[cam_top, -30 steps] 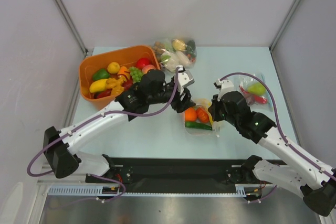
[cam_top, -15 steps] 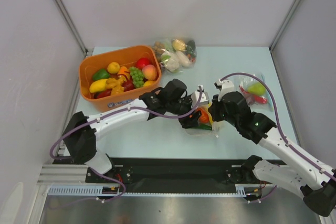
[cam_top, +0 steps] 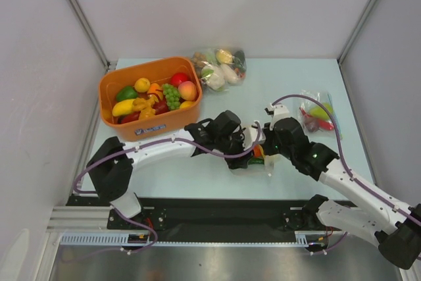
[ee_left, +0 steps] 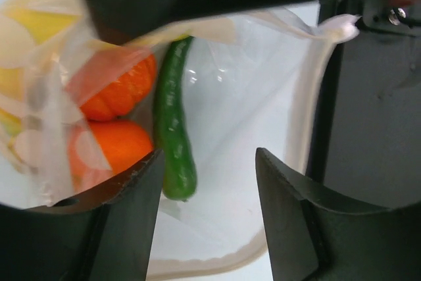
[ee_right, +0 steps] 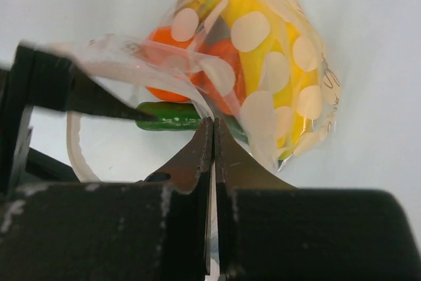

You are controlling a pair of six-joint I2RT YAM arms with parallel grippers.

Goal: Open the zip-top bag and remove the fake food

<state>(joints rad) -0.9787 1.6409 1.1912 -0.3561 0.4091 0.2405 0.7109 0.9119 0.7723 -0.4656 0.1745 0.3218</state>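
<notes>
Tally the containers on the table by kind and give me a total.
Zip-top bags: 3 (far bag, right bag, centre bag)
Orange bin: 1
Total: 4

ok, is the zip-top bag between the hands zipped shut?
No, the left wrist view shows the zip-top bag gaping, its zip rim spread wide, with the green pepper visible inside.
</notes>
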